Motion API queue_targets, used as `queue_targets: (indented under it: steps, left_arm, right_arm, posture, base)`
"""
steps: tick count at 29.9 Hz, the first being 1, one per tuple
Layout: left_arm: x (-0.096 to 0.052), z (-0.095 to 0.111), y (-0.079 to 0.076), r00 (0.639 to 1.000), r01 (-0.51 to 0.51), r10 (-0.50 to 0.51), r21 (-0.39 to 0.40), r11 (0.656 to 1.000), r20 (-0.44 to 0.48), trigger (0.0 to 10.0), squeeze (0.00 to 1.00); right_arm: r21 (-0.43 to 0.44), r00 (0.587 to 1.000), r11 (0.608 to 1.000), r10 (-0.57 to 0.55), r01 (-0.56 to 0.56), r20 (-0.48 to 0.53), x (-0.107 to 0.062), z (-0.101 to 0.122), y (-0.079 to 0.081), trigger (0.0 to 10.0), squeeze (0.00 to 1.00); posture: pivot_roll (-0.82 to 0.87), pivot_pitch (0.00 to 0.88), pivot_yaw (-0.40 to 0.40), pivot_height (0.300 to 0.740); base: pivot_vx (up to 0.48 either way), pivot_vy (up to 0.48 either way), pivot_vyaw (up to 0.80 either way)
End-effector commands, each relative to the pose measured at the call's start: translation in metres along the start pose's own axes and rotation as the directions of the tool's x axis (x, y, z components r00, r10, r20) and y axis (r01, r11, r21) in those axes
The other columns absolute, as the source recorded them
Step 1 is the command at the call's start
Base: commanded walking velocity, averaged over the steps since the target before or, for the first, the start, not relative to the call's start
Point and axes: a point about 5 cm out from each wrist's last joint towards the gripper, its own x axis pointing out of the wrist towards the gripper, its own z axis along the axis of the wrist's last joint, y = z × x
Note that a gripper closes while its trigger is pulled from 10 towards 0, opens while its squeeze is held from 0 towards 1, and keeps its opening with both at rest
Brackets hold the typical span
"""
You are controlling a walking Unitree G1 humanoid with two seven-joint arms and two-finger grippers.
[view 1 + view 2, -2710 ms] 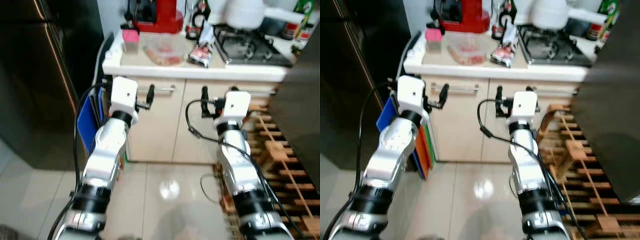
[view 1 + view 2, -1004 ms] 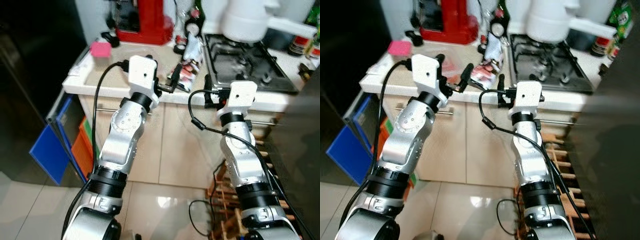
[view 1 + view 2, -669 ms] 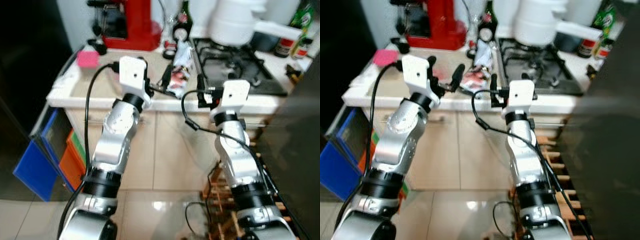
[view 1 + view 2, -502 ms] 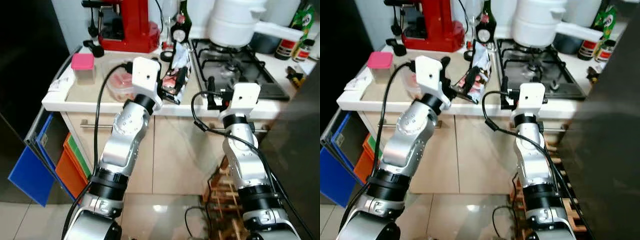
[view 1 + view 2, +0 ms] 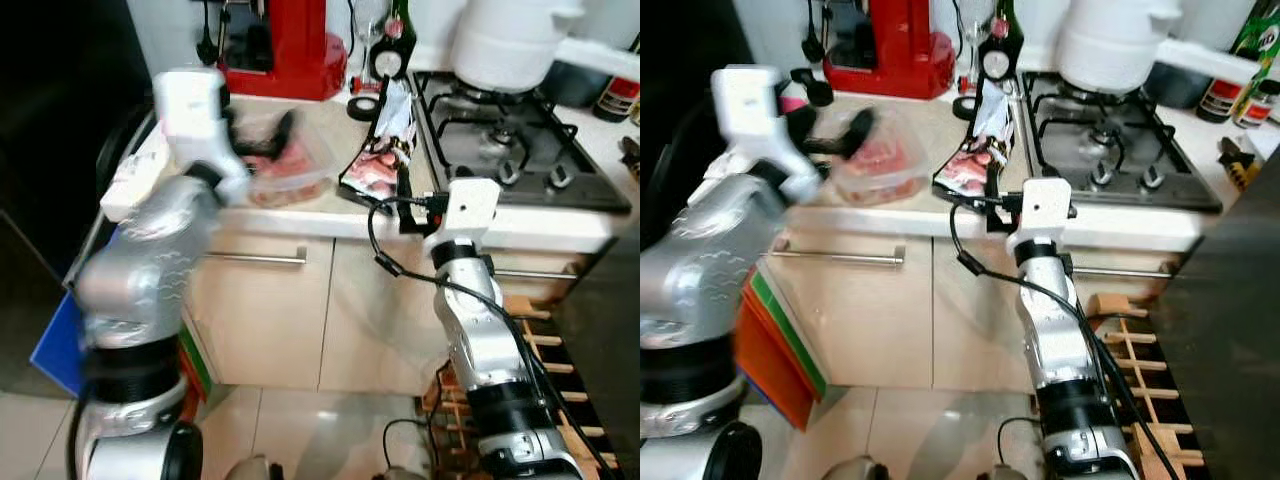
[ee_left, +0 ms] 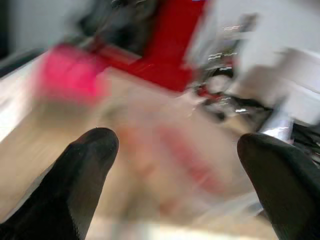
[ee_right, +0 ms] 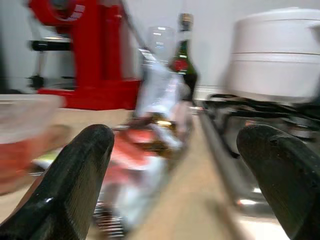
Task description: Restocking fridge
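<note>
Red coffee machine (image 5: 285, 45) at counter back, white pot (image 5: 505, 40) on gas hob (image 5: 510, 140).

No writing, label, brand or number can be read on anything here; the printed packaging is too blurred.

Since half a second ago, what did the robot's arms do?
The left gripper swung left, from beside the snack packet to over the clear food container, open. The right gripper stayed open at the counter edge. Packet and container kept their places.

Bright kitchen, heavy motion blur
</note>
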Motion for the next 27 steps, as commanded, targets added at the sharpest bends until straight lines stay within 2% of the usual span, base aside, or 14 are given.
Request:
queue_targets:
  steps: [1, 4, 5, 7, 8, 9, 10, 14, 15, 16, 18, 27]
  left_arm:
    - [-0.006, 0.001, -0.008, 1.000, 0.019, -0.020, -0.049, 0.999, -0.020, 10.0, 0.00]
    - [-0.011, 0.002, -0.010, 0.999, 0.022, -0.025, -0.083, 0.996, -0.027, 10.0, 0.00]
    - [-0.015, 0.004, -0.013, 0.997, 0.051, -0.057, -0.116, 0.992, -0.051, 10.0, 0.00]
    - [-0.016, 0.002, -0.019, 0.993, 0.080, -0.092, -0.149, 0.986, -0.074, 10.0, 0.00]
    - [-0.017, -0.001, -0.030, 0.986, 0.122, -0.138, -0.164, 0.979, -0.090, 10.0, 0.00]
    - [-0.017, -0.001, -0.030, 0.986, 0.122, -0.138, -0.164, 0.979, -0.090, 10.0, 0.00]
    - [-0.016, -0.005, -0.040, 0.977, 0.163, -0.181, -0.160, 0.973, -0.108, 10.0, 0.00]
    - [-0.012, -0.010, -0.049, 0.966, 0.201, -0.226, -0.185, 0.962, -0.124, 10.0, 0.00]
    - [-0.012, -0.010, -0.049, 0.966, 0.201, -0.226, -0.185, 0.962, -0.124, 10.0, 0.00]
    - [-0.004, -0.017, -0.050, 0.964, 0.192, -0.224, -0.203, 0.960, -0.145, 10.0, 0.00]
    - [0.002, -0.023, -0.049, 0.963, 0.181, -0.217, -0.212, 0.960, -0.160, 10.0, 0.00]
    - [0.014, -0.033, -0.046, 0.972, 0.136, -0.173, -0.222, 0.966, -0.160, 10.0, 0.00]
  right_arm:
    - [0.014, 1.000, 1.000, 0.025, -0.025, 0.001, -0.001, 0.002, 0.006, 10.0, 0.00]
    - [0.018, 1.000, 0.999, 0.028, -0.028, -0.011, -0.002, -0.001, 0.006, 10.0, 0.00]
    - [0.019, 0.999, 0.999, 0.033, -0.032, -0.018, -0.001, -0.002, 0.007, 10.0, 0.00]
    - [0.021, 0.999, 0.999, 0.037, -0.037, -0.020, 0.000, -0.002, 0.008, 10.0, 0.00]
    - [0.021, 0.999, 0.999, 0.042, -0.041, -0.017, 0.002, 0.000, 0.009, 10.0, 0.00]
    - [0.021, 0.999, 0.999, 0.042, -0.041, -0.017, 0.002, 0.000, 0.009, 10.0, 0.00]
    - [0.021, 0.999, 0.999, 0.039, -0.039, -0.013, 0.003, 0.001, 0.009, 10.0, 0.00]
    - [0.013, 1.000, 0.999, 0.030, -0.030, -0.004, 0.005, 0.004, 0.006, 10.0, 0.00]
    - [0.013, 1.000, 0.999, 0.030, -0.030, -0.004, 0.005, 0.004, 0.006, 10.0, 0.00]
    - [0.003, 1.000, 1.000, 0.011, -0.011, 0.008, 0.006, 0.007, 0.003, 10.0, 0.00]
    - [-0.011, 1.000, 1.000, -0.014, 0.014, 0.023, 0.006, 0.010, -0.002, 10.0, 0.00]
    - [-0.058, 0.994, 0.993, -0.097, 0.100, 0.050, -0.003, 0.016, -0.019, 10.0, 0.00]
  posture:
    - [0.15, 0.000, -0.043, 0.711]
    - [0.16, 0.000, -0.048, 0.711]
    - [0.17, 0.000, -0.055, 0.711]
    - [0.17, 0.000, -0.055, 0.711]
    - [0.17, 0.000, -0.056, 0.711]
    - [0.17, 0.000, -0.056, 0.711]
    - [0.16, 0.000, -0.056, 0.711]
    - [0.13, 0.000, -0.055, 0.711]
    - [0.13, 0.000, -0.055, 0.711]
    - [0.12, 0.000, -0.057, 0.711]
    - [0.10, 0.000, -0.057, 0.711]
    - [0.06, 0.000, -0.047, 0.711]
  base:
    - [0.000, 0.000, 0.00]
    - [0.000, 0.000, 0.00]
    - [0.000, 0.000, 0.00]
    - [0.000, 0.000, 0.00]
    - [0.000, 0.000, 0.00]
    - [0.000, 0.000, 0.00]
    - [0.000, 0.000, 0.00]
    - [0.000, 0.000, 0.00]
    - [0.000, 0.000, 0.00]
    - [0.000, 0.000, 0.00]
    - [0.000, 0.000, 0.00]
    - [0.000, 0.000, 0.00]
